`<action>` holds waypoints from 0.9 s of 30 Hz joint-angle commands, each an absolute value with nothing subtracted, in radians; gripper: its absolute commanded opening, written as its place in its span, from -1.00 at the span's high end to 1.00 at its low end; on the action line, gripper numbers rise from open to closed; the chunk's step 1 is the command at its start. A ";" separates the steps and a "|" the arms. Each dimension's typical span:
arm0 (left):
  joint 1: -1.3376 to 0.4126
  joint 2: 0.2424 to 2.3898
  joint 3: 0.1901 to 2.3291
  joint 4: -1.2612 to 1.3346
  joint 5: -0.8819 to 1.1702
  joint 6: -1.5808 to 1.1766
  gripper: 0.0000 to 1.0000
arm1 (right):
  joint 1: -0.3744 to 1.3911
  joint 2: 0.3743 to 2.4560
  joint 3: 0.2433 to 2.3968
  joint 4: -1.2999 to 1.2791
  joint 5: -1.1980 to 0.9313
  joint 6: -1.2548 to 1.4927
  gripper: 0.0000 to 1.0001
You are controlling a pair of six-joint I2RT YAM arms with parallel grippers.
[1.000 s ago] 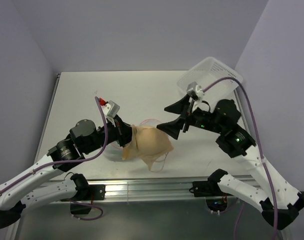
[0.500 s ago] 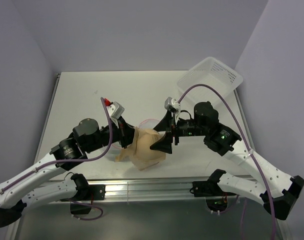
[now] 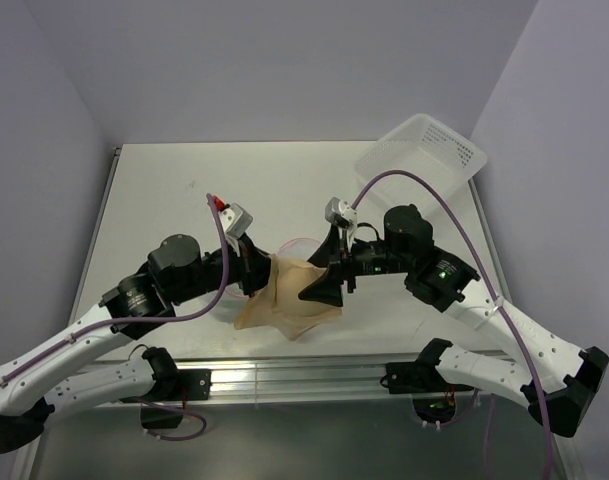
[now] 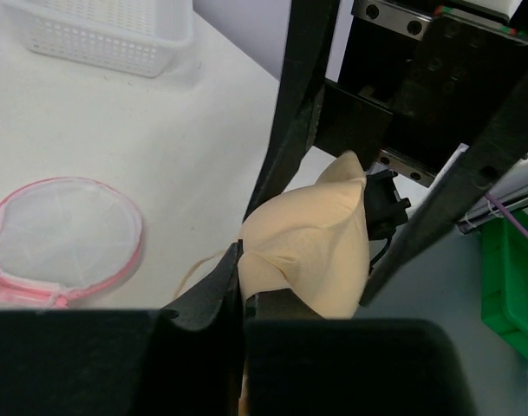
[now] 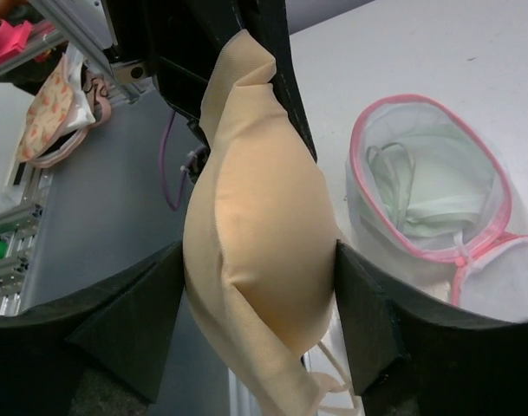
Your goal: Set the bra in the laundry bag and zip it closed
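Change: since a second ago the right gripper [image 3: 325, 284] has come down to the bra's cup and begun to close on it. The cloth's loose edge now spreads toward 7 o'clock.
Left gripper [image 3: 254, 276]: fingers pressed together on a corner of the bra [image 3: 296, 294], at the bra's 9 o'clock. The left wrist view shows the pinch closely.
Bra: beige, held off the table [image 3: 164, 190] by the left gripper, near the table's 6 o'clock edge. A thin strap dangles beneath it.
Laundry bag [image 3: 302, 240]: lies on the table with its mouth open, its pink rim peeking out at the bra's 12 o'clock. The bra is outside it.
Right gripper: fingers set wide but bearing on both sides of the cup, closing on it.
Basket [image 3: 424, 150]: white, perforated, at the table's 1 o'clock corner, well apart from the rest.
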State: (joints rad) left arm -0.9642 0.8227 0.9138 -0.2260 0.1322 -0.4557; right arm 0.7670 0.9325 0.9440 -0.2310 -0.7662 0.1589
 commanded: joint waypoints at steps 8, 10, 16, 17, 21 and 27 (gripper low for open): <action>-0.968 0.736 1.011 -0.360 -0.041 -0.439 -0.04 | 0.778 0.914 0.917 -0.114 -0.732 0.215 0.48; -0.968 0.716 1.029 -0.411 -0.166 -0.454 -0.23 | 0.778 0.907 0.917 -0.106 -0.724 0.219 0.59; -0.968 0.657 1.052 -0.662 -0.538 -0.563 -0.19 | 0.778 0.897 0.916 -0.072 -0.672 0.244 0.79; -0.966 0.661 1.049 -0.699 -0.623 -0.587 -0.18 | 0.776 0.897 0.917 -0.069 -0.667 0.247 0.82; -0.954 0.676 1.008 -0.778 -0.698 -0.705 -0.14 | 0.776 0.878 0.923 -0.057 -0.608 0.261 0.95; -0.847 0.739 0.905 -0.721 -0.605 -0.719 -0.16 | 0.776 0.871 0.971 -0.046 -0.462 0.281 1.00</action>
State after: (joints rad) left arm -0.8871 0.7094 0.9375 -0.7300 -0.6075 -0.6819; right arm 0.7700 0.8806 0.9237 -0.1089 -0.5602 0.2642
